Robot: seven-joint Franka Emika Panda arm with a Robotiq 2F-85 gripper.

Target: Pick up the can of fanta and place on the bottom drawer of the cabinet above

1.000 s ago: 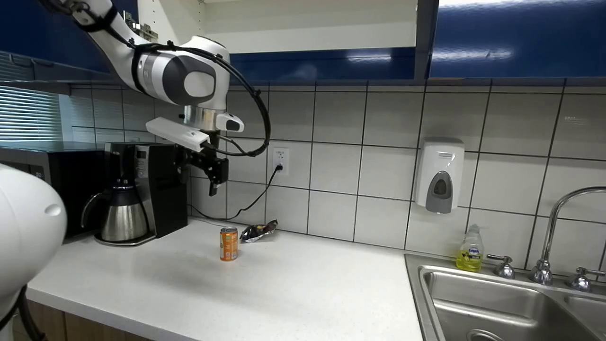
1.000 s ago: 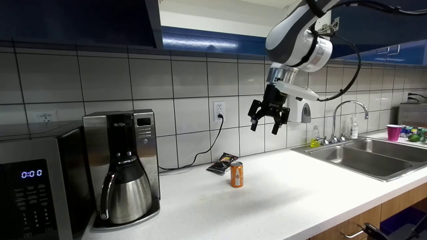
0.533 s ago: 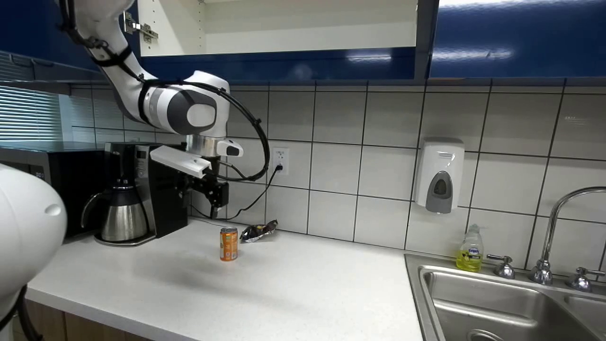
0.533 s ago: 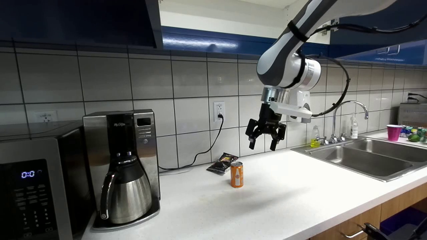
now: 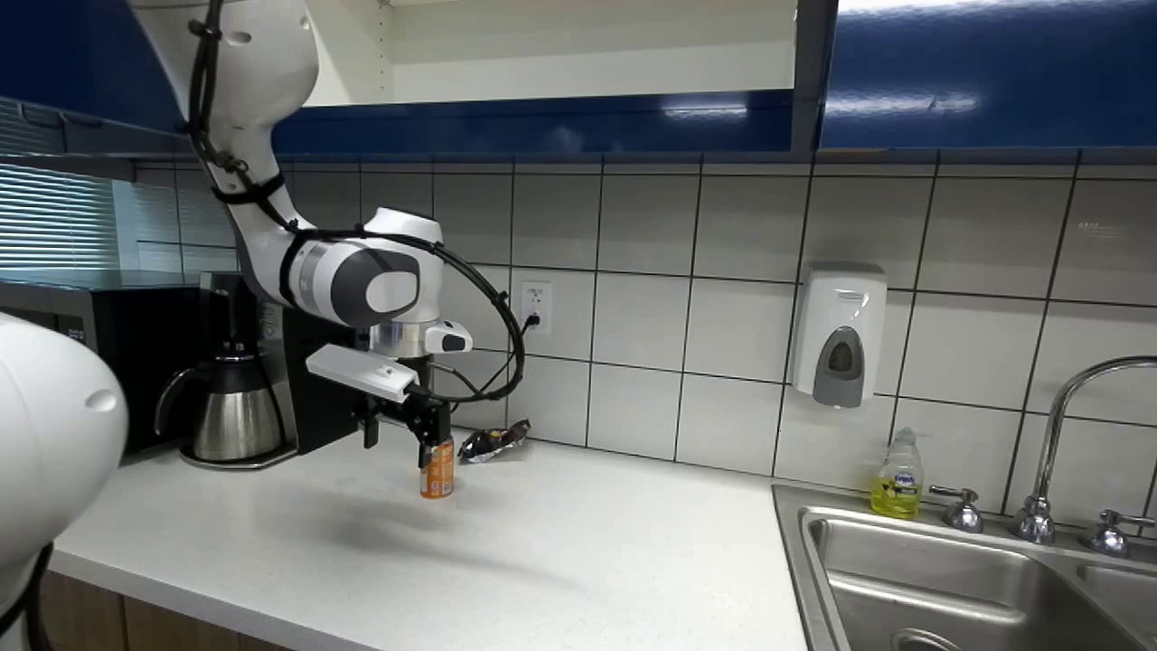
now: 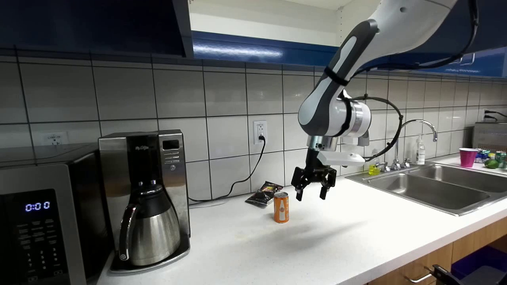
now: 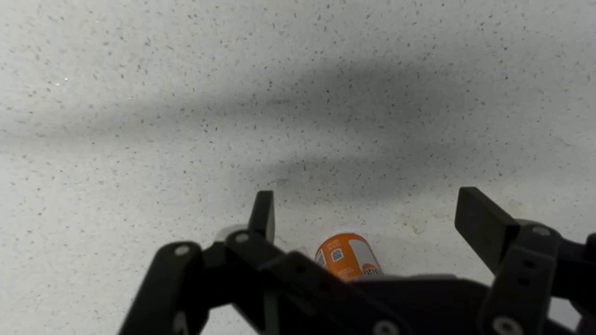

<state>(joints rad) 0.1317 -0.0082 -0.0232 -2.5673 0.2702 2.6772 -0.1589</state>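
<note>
The can of fanta, small and orange, stands upright on the white countertop in both exterior views [image 5: 437,477] [image 6: 281,208]. In the wrist view its lower part [image 7: 345,255] shows between the fingers, partly hidden by the gripper body. My gripper [image 5: 398,448] is open and empty, pointing down beside the can at about the height of its top. It sits apart from the can to its right in an exterior view [image 6: 311,194]; both fingers show spread in the wrist view [image 7: 365,204]. The cabinet [image 5: 587,59] is open above, with a cream interior [image 6: 261,19]. The bottom drawer's surface is hidden behind the blue lower front.
A black snack bag [image 6: 265,193] lies right behind the can. A coffee maker with a steel pot [image 6: 156,233] and a microwave [image 6: 39,213] stand to one side. A plugged cable [image 6: 241,180] runs along the wall. A steel sink [image 5: 940,565] is on the other side.
The arm and gripper have come down from well above the countertop to about the height of the can's top. The gripper has stayed open. The can has not moved.
</note>
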